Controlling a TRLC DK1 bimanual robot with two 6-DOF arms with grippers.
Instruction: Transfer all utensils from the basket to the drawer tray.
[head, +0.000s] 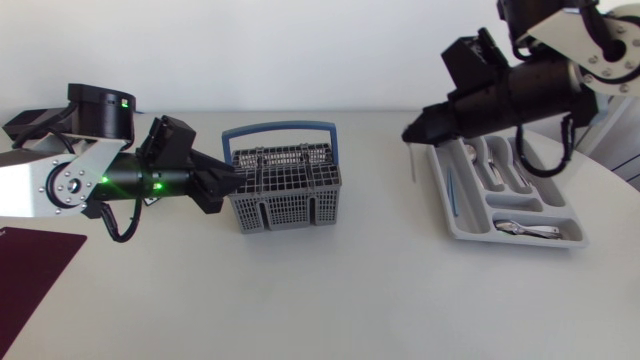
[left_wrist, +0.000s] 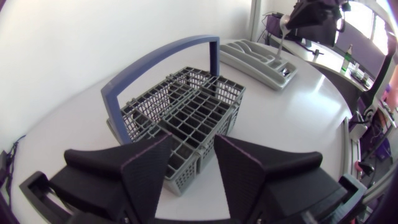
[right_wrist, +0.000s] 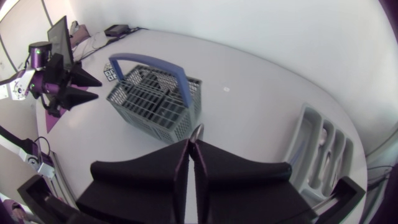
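Presently a utensil (head: 413, 160) is gripped in the right jaws, its long axis hanging upright just off the drawer tray (head: 470, 232). The tray lies at about four o'clock from it, with slots running eleven to five. The left jaws are spread wide at the nine o'clock side of the basket (head: 285, 190).

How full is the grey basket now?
It looks empty. In the left wrist view the cutlery basket shows only bare mesh cells, and nothing pokes above its rim from overhead.
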